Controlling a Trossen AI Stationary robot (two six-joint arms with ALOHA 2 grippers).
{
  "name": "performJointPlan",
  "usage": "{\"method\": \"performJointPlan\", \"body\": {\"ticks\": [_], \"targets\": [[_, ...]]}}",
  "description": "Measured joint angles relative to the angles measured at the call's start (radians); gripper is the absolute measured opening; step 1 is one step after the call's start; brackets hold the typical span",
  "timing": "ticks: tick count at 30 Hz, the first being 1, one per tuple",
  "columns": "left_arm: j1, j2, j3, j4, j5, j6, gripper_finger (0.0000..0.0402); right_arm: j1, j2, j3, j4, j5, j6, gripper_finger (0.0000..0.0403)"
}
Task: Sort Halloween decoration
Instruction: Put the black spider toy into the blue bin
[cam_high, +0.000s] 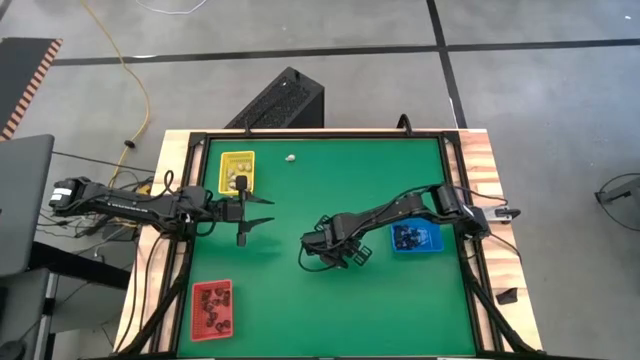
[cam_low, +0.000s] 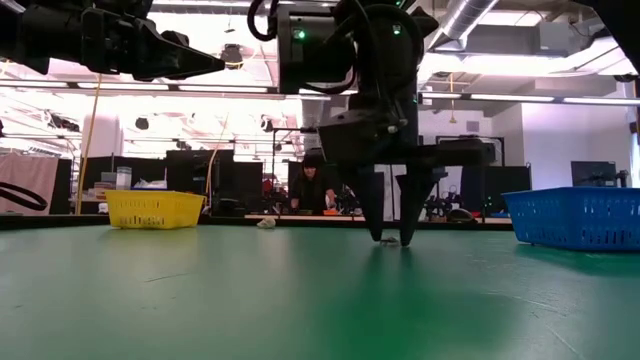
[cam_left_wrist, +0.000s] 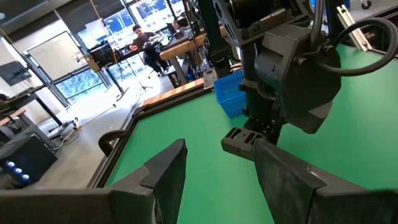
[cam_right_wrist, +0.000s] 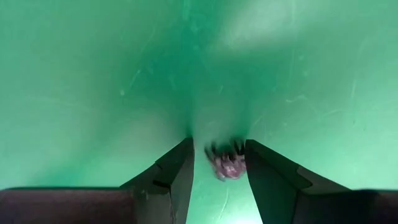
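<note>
From above, the left arm reaches in from the table's left edge, its left gripper (cam_high: 243, 224) held over the green mat (cam_high: 330, 300) just below the yellow tray (cam_high: 238, 171), fingers spread with nothing between them. The right arm bends in from the right edge past the blue tray (cam_high: 414, 237), and the right gripper (cam_high: 322, 250) points down at the mat near its middle. Small trinkets lie in the yellow, blue and red tray (cam_high: 212, 309); one whitish trinket (cam_high: 290, 158) sits alone on the mat beside the yellow tray, near the far edge.

At table height, the right gripper (cam_low: 390, 238) stands upright with both fingertips on the mat, a narrow gap between them, and a tiny piece (cam_low: 387, 241) lies there. The left arm's fingers show high at the upper left. The yellow tray (cam_low: 153, 209) is at the left, the blue tray (cam_low: 575, 218) at the right, and a person sits in the room behind.

The left wrist camera shows its own two fingers (cam_left_wrist: 165, 180) apart and empty, looking at the right arm's wrist over the mat.

The right wrist camera shows a small dark and pinkish decoration (cam_right_wrist: 226, 163) on the mat between its open fingers (cam_right_wrist: 177, 171), not yet pinched.
</note>
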Motion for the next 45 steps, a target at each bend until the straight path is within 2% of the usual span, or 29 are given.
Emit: {"method": "performJointPlan", "body": {"ticks": [10,16,22,30,36,45], "targets": [[0.0,0.0,0.0,0.0,0.0,0.0,0.0178,-0.014,0.0,0.0,0.006,-0.007,0.007,0.0173],[0.0,0.0,0.0,0.0,0.0,0.0,0.0178,-0.016,0.0,0.011,-0.002,0.035,0.08,0.0173],[0.0,0.0,0.0,0.0,0.0,0.0,0.0178,-0.026,-0.003,0.055,-0.041,0.034,0.178,0.0173],[0.0,0.0,0.0,-0.001,0.0,0.0,0.0178,-0.098,-0.003,0.076,-0.088,-0.182,0.451,0.0173],[0.0,0.0,0.0,0.0,0.0,0.0,0.0178,-0.137,-0.003,0.076,-0.092,-0.193,0.581,0.0173],[0.0,0.0,0.0,-0.018,0.0,0.003,0.0178,-0.14,-0.001,0.076,-0.096,-0.229,0.685,0.0173]]}}
